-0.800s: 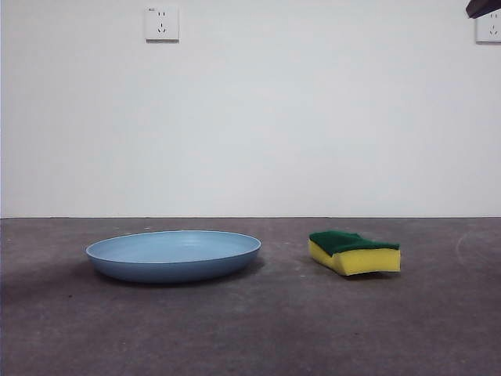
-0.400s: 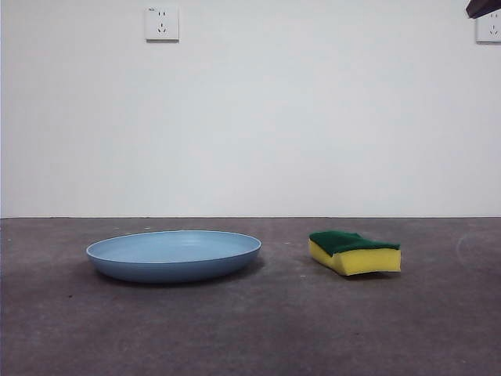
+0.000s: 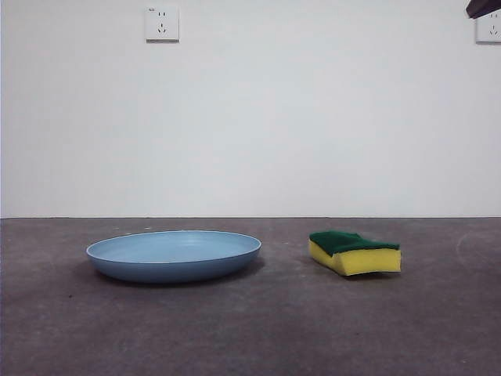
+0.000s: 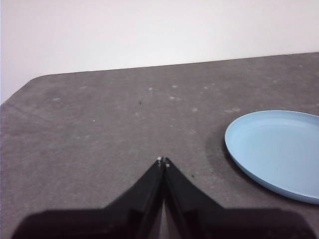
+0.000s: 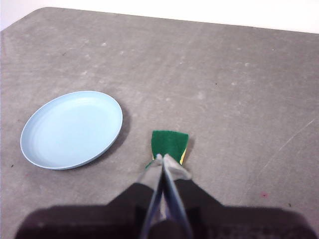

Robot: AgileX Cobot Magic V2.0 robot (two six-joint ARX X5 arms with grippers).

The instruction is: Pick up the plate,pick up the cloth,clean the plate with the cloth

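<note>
The plate (image 3: 174,255) lies flat on the grey counter (image 3: 250,329), right way up, with nothing in it. The cloth (image 3: 355,252), a yellow sponge block with its dark green layer facing up, lies on the counter beside the plate, apart from it with a strip of bare counter between them. Neither is touched by any fingers.

The left gripper (image 4: 163,160) hangs above bare counter with its 2 fingers pressed together at the tips and nothing between them; in the left wrist view the plate (image 4: 276,152) sits off to one side of it, and a rounded corner of the counter shows further out. The right gripper (image 5: 162,158) is held high over the counter, its 2 fingers closed on nothing, their tips lined up over the near end of the cloth (image 5: 169,143), with the plate (image 5: 72,128) further aside. In the front view only a dark tip (image 3: 483,8) shows at the top corner, by 1 of the 2 wall sockets (image 3: 162,23)
</note>
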